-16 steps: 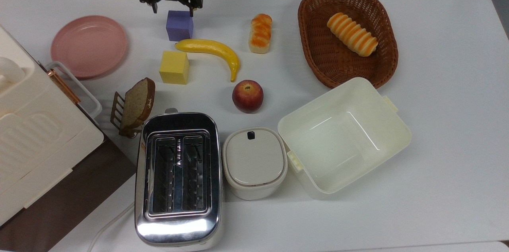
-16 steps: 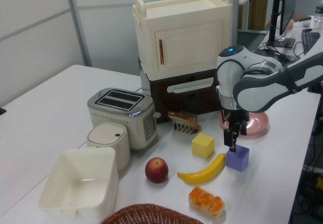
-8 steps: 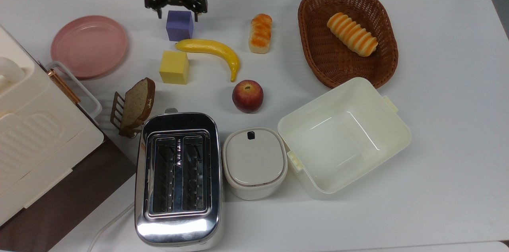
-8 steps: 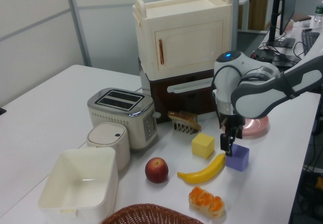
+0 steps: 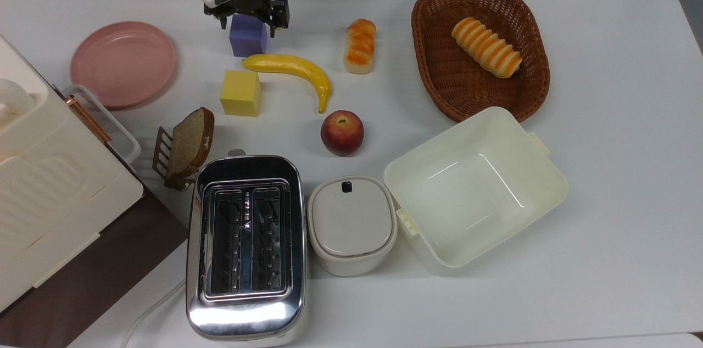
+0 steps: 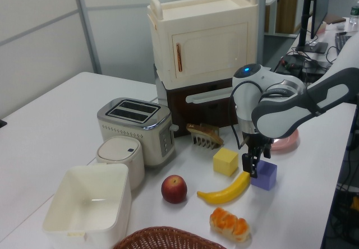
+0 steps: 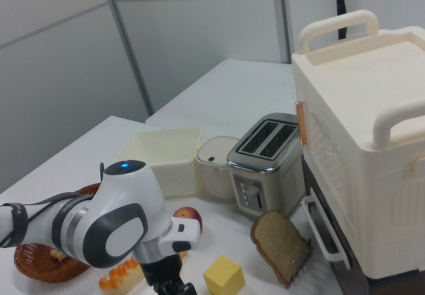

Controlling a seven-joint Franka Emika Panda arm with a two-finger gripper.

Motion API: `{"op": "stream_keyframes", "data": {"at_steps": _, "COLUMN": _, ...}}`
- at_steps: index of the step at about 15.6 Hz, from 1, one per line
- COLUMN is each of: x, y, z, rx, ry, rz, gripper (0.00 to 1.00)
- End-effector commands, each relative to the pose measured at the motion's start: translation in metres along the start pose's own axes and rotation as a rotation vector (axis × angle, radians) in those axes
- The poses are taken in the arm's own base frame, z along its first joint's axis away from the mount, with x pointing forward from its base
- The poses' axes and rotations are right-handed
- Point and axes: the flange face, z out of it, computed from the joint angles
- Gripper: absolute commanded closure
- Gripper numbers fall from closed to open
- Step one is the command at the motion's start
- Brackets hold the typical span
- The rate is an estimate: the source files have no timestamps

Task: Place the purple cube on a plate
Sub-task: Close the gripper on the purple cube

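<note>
The purple cube (image 5: 248, 40) rests on the white table just above the banana in the top view. It appears again as the purple cube (image 6: 267, 175) in the left view. My gripper (image 5: 247, 22) hangs right over it, open, with one black finger on each side of the cube's upper part and small gaps to its faces. From the left view the gripper (image 6: 252, 165) sits low against the cube's left side. The pink plate (image 5: 123, 63) lies empty toward the top view's left; the plate (image 6: 287, 142) is in full view there, clear of my arm.
A banana (image 5: 291, 71) and a yellow cube (image 5: 240, 93) lie close below the purple cube. Bread roll (image 5: 360, 45), apple (image 5: 342, 132), wicker basket (image 5: 526, 90), toaster (image 5: 245, 243), white tub (image 5: 475, 186), lidded pot (image 5: 351, 223), toast rack (image 5: 187, 146) and cream cabinet (image 5: 38, 172) surround them.
My gripper has shifted toward the top view's right and come down, from beside the purple cube's upper left to straddling it. The cube has not moved.
</note>
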Motion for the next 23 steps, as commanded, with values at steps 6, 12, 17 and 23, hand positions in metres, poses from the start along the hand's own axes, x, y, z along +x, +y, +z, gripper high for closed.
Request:
{"op": "stream_keyframes", "data": {"at_steps": 6, "x": 0.012, "y": -0.005, "z": -0.001, "rx": -0.070, "ry": 0.015, "rz": 0.028, "gripper": 0.00}}
{"op": "stream_keyframes", "data": {"at_steps": 12, "x": 0.012, "y": -0.005, "z": -0.002, "rx": -0.085, "ry": 0.019, "rz": 0.026, "gripper": 0.00}}
{"op": "stream_keyframes", "data": {"at_steps": 17, "x": 0.012, "y": -0.008, "z": -0.002, "rx": -0.097, "ry": 0.018, "rz": 0.024, "gripper": 0.00}}
{"op": "stream_keyframes", "data": {"at_steps": 23, "x": 0.013, "y": -0.016, "z": 0.003, "rx": -0.097, "ry": 0.007, "rz": 0.026, "gripper": 0.00}}
